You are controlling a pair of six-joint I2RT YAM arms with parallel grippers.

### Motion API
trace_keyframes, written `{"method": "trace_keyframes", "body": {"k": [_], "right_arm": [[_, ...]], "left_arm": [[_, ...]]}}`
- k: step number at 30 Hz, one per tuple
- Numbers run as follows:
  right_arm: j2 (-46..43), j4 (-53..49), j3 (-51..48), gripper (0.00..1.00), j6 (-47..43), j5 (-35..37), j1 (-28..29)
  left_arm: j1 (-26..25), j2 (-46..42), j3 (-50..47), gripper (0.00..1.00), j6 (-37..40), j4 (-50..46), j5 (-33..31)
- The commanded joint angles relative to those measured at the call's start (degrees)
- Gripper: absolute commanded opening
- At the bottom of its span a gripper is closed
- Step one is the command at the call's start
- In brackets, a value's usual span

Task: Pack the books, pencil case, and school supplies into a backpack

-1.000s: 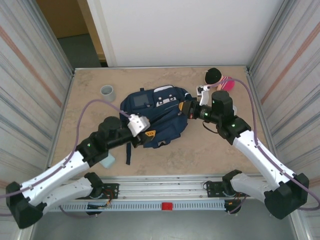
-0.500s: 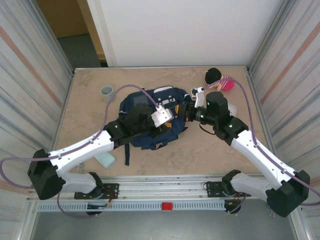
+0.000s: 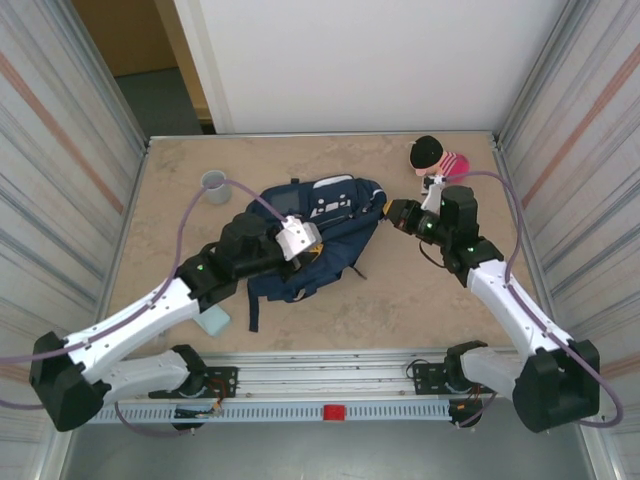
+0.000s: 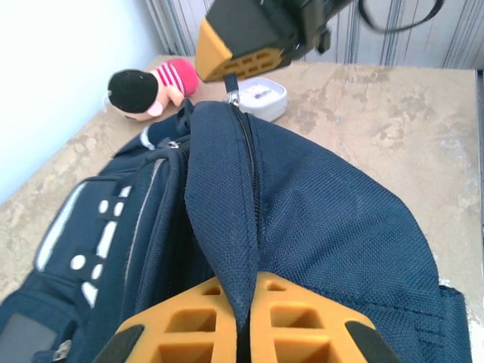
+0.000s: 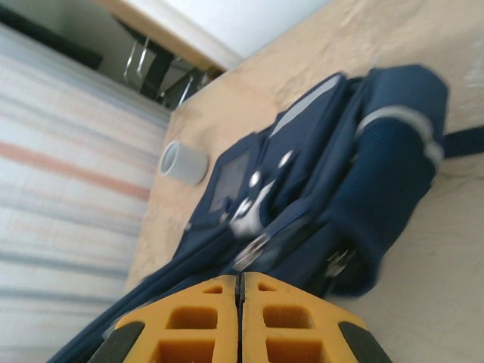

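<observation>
1. MID-TABLE, PACKING UNDER WAY: My left gripper [image 4: 243, 306], half open a second ago and already over the middle of the backpack [image 3: 335, 205], has shifted a little and clamped right down. It now pinches a raised ridge of navy fabric along the zip [image 4: 246, 144].
2. My right gripper [image 3: 393, 212] stays pressed shut at the bag's right end, on what looks like the zip pull [image 4: 233, 96]. It has drawn back to the right, and the backpack has slid and stretched that way with it.
3. The backpack lies mid-table, held at two points. The zip is closed along the stretch I can see.
4. What it means: the bag is braced, so I judge that opening the zip is the step in hand. As far as I can tell, loading has not begun.
5. The pencil case [image 3: 213, 321] waits on the table [image 3: 420, 300] near the front edge, beside my left arm and apart from the bag.
</observation>
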Motion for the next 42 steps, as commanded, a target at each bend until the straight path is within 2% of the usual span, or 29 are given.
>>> {"method": "trace_keyframes", "body": {"k": [1,5,10,11,12,13,15,16,18,21,25,30,35,39,42], "right_arm": [[5.3,8.7,-1.2,0.0,3.3,7.8,-5.0],[12.3,14.2,-0.3,0.0,4.9,7.8,-6.9],[13.5,14.0,2.2,0.0,2.8,8.5,-7.0],[13.2,12.9,2.8,0.08,1.9,8.2,-7.1],[12.4,11.4,3.6,0.19,0.9,8.0,-7.1],[11.5,9.7,4.3,0.31,-0.2,7.8,-7.1],[9.3,4.4,6.3,0.5,-2.7,8.0,-7.1],[8.0,1.9,7.0,0.55,-3.9,8.2,-7.1],[5.2,-3.0,8.6,0.6,-6.3,8.4,-7.1],[1.6,-9.2,9.8,0.62,-8.7,7.2,-7.0],[-1.4,-15.0,9.0,0.62,-9.4,2.6,-5.8],[-2.5,-19.2,5.0,0.63,-9.2,1.1,-0.1],[0.5,-18.0,0.4,0.63,-3.0,-2.0,6.3],[4.8,-18.1,-0.9,0.64,0.0,-2.2,9.8],[8.1,-18.6,-0.9,0.65,0.6,-1.3,10.1]], "left_arm": [[1.4,-5.3,2.0,0.0,-0.6,4.9,2.7],[1.5,-5.3,4.6,0.0,0.7,3.2,5.1],[1.5,-5.0,5.2,0.0,1.4,2.1,3.9],[1.5,-4.8,5.0,0.0,1.5,2.0,3.8],[1.5,-4.5,5.0,0.01,1.3,2.0,3.7],[1.5,-4.2,5.0,0.11,0.9,2.0,3.4],[1.5,-3.7,5.4,0.41,-1.0,1.9,1.9],[1.5,-3.4,5.6,0.51,-2.0,1.7,0.7],[1.5,-2.8,6.3,0.62,-5.2,0.4,-2.9],[1.6,-1.9,7.4,0.7,-9.3,-2.7,-8.1],[2.0,-0.9,6.0,0.76,-16.8,-6.4,-14.4],[5.8,-0.1,0.4,0.81,-31.6,-10.1,-20.9],[12.8,0.7,-9.2,0.8,-50.0,-8.3,-19.1],[13.5,2.5,-15.6,0.79,-55.5,-3.7,-18.6],[13.5,4.7,-18.9,0.78,-59.3,-0.3,-18.8]]}}
